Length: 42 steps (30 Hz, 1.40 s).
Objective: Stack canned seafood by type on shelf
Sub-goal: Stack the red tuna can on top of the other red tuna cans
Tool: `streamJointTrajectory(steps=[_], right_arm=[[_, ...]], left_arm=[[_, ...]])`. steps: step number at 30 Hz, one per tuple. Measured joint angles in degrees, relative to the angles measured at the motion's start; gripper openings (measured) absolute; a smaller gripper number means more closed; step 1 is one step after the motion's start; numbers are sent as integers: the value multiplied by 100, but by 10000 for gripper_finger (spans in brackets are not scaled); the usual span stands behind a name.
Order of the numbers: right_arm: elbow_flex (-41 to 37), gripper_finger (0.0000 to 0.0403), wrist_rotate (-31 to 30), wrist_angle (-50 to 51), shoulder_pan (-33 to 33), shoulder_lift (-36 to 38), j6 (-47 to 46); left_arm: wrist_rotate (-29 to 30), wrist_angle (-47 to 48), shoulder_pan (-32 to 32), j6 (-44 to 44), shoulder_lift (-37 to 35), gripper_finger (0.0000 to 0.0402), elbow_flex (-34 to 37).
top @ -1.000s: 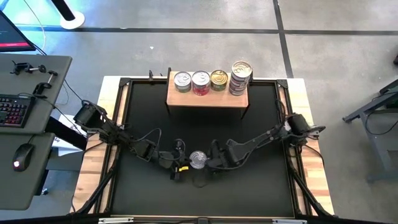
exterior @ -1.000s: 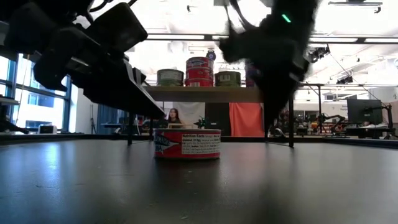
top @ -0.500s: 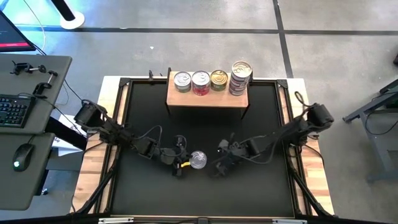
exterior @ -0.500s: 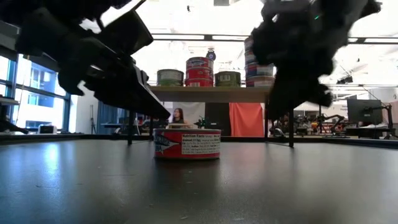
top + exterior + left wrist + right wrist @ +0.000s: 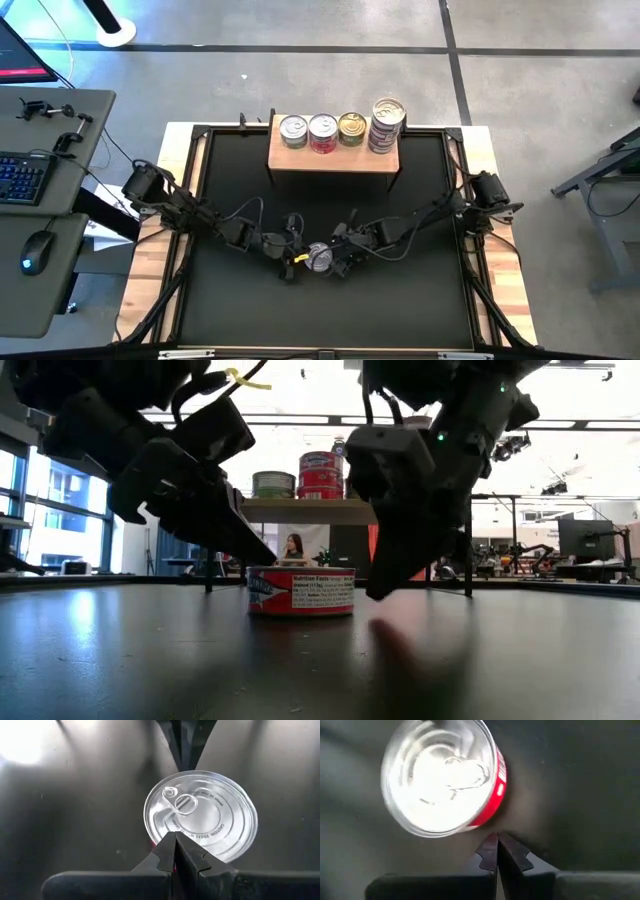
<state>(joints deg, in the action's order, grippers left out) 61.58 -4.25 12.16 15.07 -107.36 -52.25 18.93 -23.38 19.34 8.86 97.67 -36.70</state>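
Observation:
A flat round can [image 5: 319, 258] with a silver pull-tab lid and a red side label stands on its base on the black mat, in the middle toward the near edge. My left gripper [image 5: 175, 839] is shut, its tips at the can's left rim. My right gripper [image 5: 496, 840] is shut too, pointing steeply down just off the can's right side [image 5: 378, 592]. At the far edge the wooden shelf [image 5: 300, 160] carries two single cans [image 5: 323, 131], a short stack and a taller stack [image 5: 387, 125] in a row. My left gripper puts its shut fingertips against the can's upper rim [image 5: 162, 836] on the side toward the table's left. They come slanting down from the left. The can stands flat on the mat. My right gripper's shut tips stand close beside the can's red side [image 5: 499, 787]; I cannot tell whether they touch.
Both arms reach in from the mat's left and right edges, with cables trailing along them. Bare black mat [image 5: 330, 210] lies between the can and the shelf. A desk with a keyboard and a mouse [image 5: 35, 250] stands off the table's left.
My right gripper drew back toward the table's right with the arm raised. It then came back down beside the can, tipping more steeply downward. My left gripper has crept a little toward the can. The can has stayed in place.

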Motion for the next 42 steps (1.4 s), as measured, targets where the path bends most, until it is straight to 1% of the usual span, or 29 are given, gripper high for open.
streamJointTrajectory(steps=[3, 10, 16, 27, 35, 42], right_arm=[[-2, 0, 0, -4, -8, -49, -16], [-24, 0, -33, -62, -11, -56, -21], [-24, 0, -131, -89, -11, -77, -79], [-24, 0, -164, -181, -11, -77, -171], [-24, 0, -163, -171, -11, -77, -144], [-24, 0, -162, -167, -11, -77, -127]], left_arm=[[1, -44, 19, 165, 31, 0, -5], [-21, 9, 32, 203, 35, 0, -3], [14, -120, 141, 453, 191, 0, -10], [-22, -271, 218, 453, 251, 0, -10], [-94, -274, 281, 453, -14, 0, 8], [-117, -275, 366, 444, 46, 0, 5]])
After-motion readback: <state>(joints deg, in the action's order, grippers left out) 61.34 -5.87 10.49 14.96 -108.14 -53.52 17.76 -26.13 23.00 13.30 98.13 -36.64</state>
